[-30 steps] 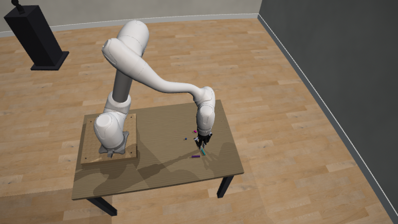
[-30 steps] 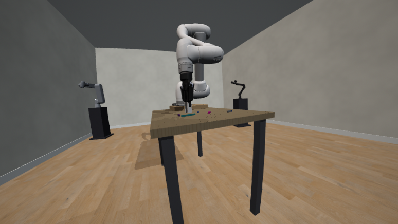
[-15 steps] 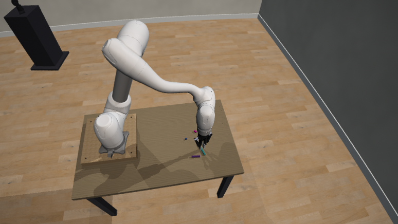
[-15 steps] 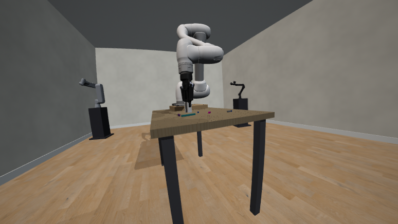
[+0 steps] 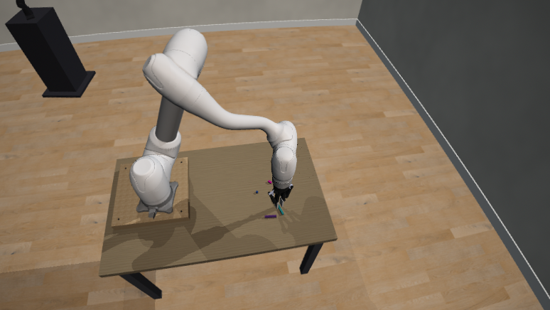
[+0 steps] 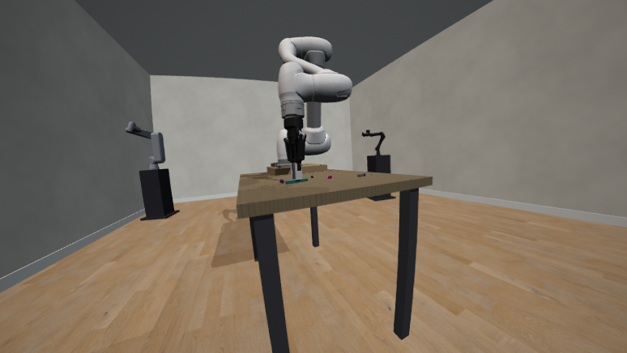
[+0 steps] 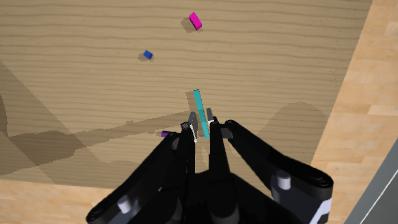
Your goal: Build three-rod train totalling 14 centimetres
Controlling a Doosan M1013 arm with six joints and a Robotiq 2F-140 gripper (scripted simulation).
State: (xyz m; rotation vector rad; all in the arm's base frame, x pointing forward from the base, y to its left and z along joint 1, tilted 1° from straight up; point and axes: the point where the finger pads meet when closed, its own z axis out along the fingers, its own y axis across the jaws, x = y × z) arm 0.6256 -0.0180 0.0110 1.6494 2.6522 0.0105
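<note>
The arm [image 5: 215, 104] [image 6: 292, 82] arches high from its base, then drops steeply, its pincer [image 5: 279, 204] [image 6: 296, 176] [image 7: 202, 116] pointing down towards the end edge of the tabletop [image 5: 230, 161] [image 6: 373, 188] [image 7: 75, 75] farthest from that base. The fingers stand slightly apart around the turquoise rod [image 5: 281, 210] [image 6: 296, 180] [image 7: 200, 102], though whether either touches it is hard to tell; the purple rod [image 5: 270, 216] [image 6: 282, 180] [image 7: 165, 134] lies near it.

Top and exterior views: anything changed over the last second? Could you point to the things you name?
No visible change. The gripper [image 5: 279, 206] [image 6: 296, 176] [image 7: 202, 116] stayed low at the turquoise rod [image 5: 281, 210] [image 6: 296, 180] [image 7: 200, 107]; whether its grip changed, I can't tell. The purple rod [image 5: 270, 216] [image 6: 282, 180] [image 7: 165, 134], blue rod [image 5: 256, 192] [image 6: 312, 176] [image 7: 148, 55] and magenta rod [image 5: 269, 182] [image 6: 330, 176] [image 7: 195, 21] stayed put.
</note>
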